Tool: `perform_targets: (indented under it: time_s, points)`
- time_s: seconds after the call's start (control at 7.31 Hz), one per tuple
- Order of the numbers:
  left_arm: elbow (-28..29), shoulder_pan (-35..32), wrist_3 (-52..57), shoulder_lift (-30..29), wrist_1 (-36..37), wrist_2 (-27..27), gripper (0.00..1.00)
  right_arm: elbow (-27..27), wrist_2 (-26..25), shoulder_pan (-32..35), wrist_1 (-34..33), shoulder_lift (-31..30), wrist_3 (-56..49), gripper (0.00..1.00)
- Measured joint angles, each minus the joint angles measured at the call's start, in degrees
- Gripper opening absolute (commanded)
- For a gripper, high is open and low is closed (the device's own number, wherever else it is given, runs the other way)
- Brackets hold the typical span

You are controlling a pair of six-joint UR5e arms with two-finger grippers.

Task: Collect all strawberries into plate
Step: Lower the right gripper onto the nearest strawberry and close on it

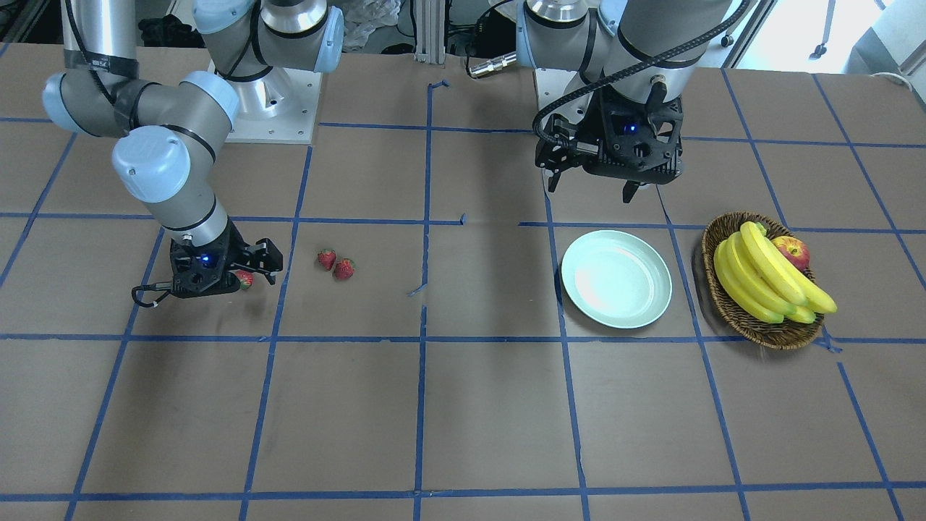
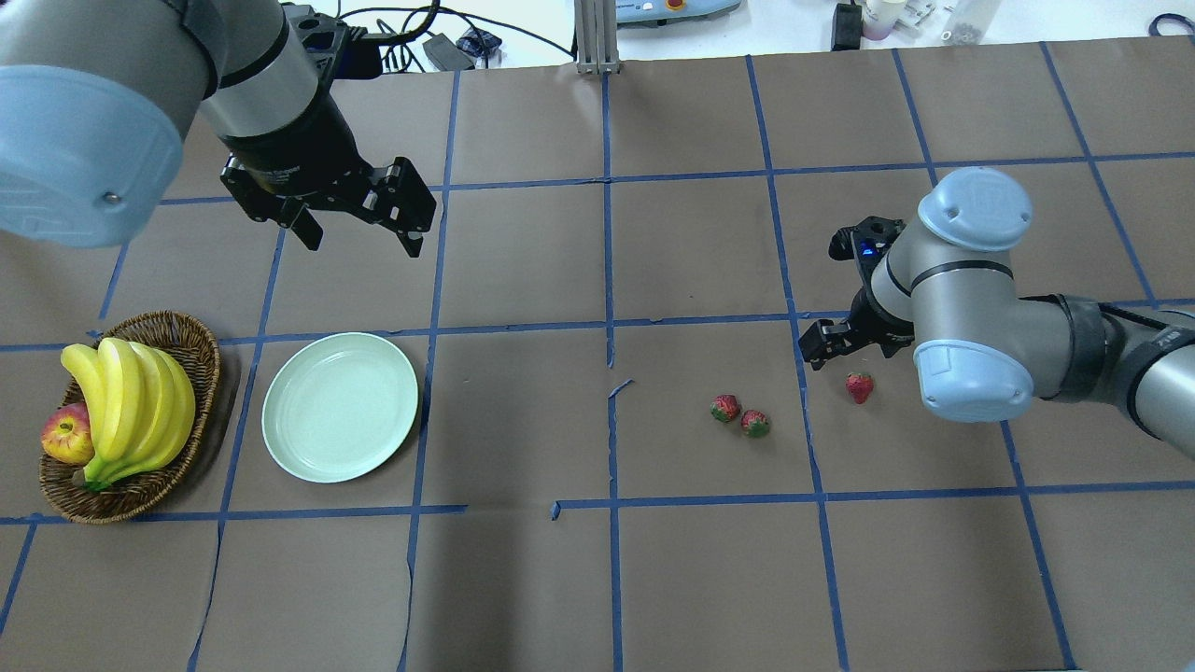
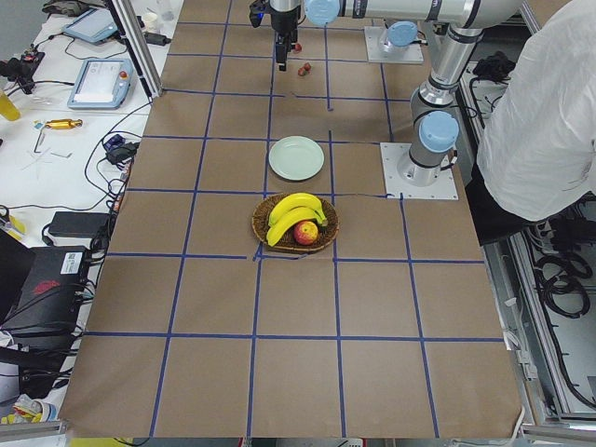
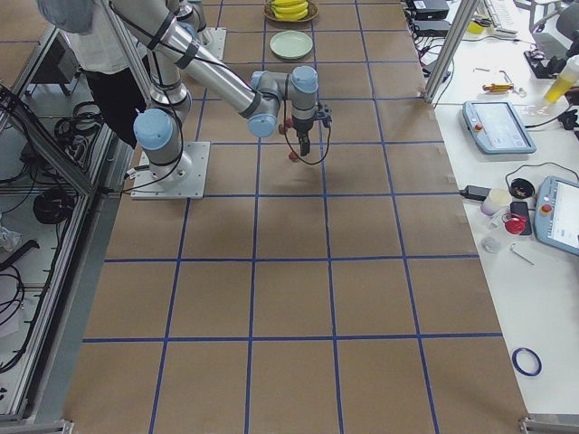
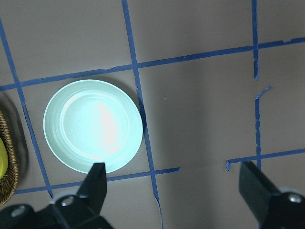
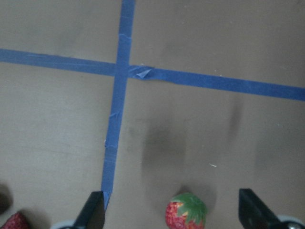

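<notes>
Overhead exterior view shows three red berries on the brown table [image 2: 523, 597], all on the robot's right side. The lone strawberry [image 2: 859, 386] lies just beside the right arm. The two other strawberries [image 2: 725, 408] sit close together a little nearer the middle. The plate [image 2: 340, 407] is well apart from them on the robot's left side, and nothing is in it. A basket [image 2: 207, 359] with bananas [image 2: 131, 397] and an apple [image 2: 65, 435] sits beside the plate.

Each strawberry looks tiny and light, so lifting should be easy. It is round and bumpy with a pointy end, so it may roll or slip out if it is pushed from one side only. It may be soft, so a gentle squeeze seems best. The fat red middle looks like the best place to hold it, not the green leafy top.

The right arm reaches out with its wrist turned down. The right gripper [image 6: 171, 205] is low over the lone strawberry with its fingers spread wide. In its wrist view the berry sits between them with a gap on each side, so it is not pinched yet.

The left gripper [image 2: 362, 238] hangs above the table on the far side of the plate. It points down, its fingers are spread, and it holds nothing.
</notes>
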Motion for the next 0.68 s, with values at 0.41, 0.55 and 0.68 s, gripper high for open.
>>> perform_targets:
  time_s: [0.41,0.55,0.68]
  points:
    - [-0.37,-0.1,0.06,0.17,0.03,-0.04,1.0,0.77,-0.03,-0.88,0.36,0.8,7.81,0.85]
    - [-0.39,-0.1,0.09,0.2,0.08,-0.04,1.0,1.5,-0.17,-0.9,0.31,1.0,8.16,0.74]
    - [-0.36,-0.11,0.13,0.21,0.17,-0.04,1.0,2.05,-0.21,-0.92,0.27,1.24,8.05,0.5]
